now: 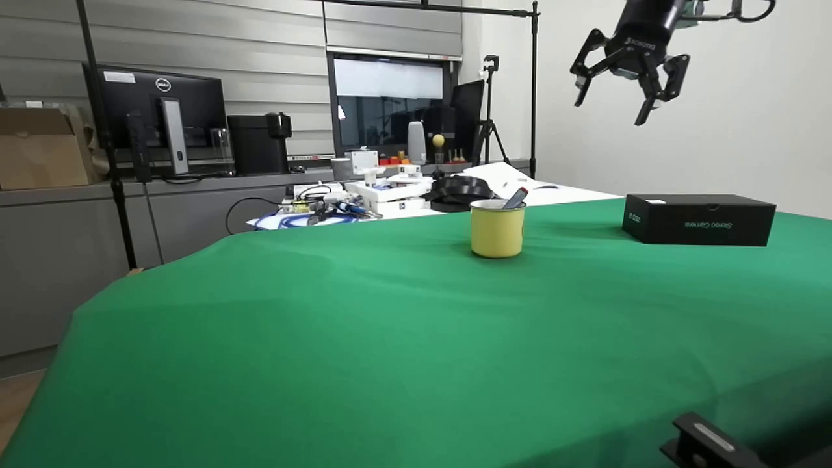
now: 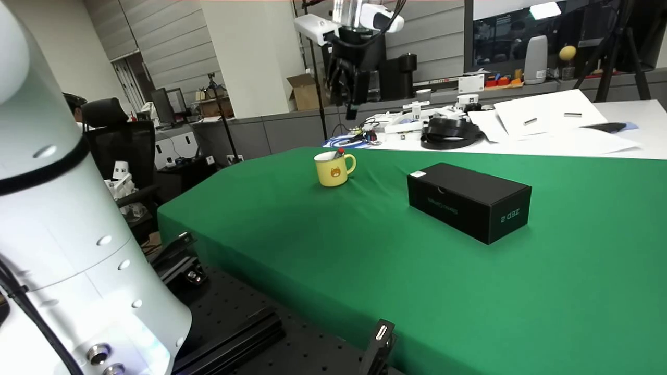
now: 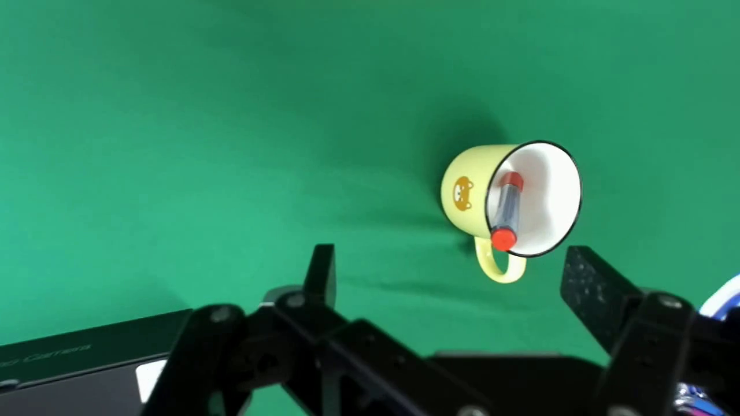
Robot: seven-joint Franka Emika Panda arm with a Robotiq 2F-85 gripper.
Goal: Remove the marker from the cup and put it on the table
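Box point(image 2: 469, 200) stands apart from the cup point(image 2: 327, 171).

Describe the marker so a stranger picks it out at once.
Find the green-covered table, then the short yellow cup standing on it, apart from the black box. The marker leans inside that cup, one end jutting out near the handle. Unlike cup and box, it is a slim stick, greyish in the middle and red at both ends.

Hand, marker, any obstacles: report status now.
Hand open, empty, aloft. Red-ended marker tilted inside yellow mug, top end sticking out. ZED 2 camera box apart from mug, likely not in the way.
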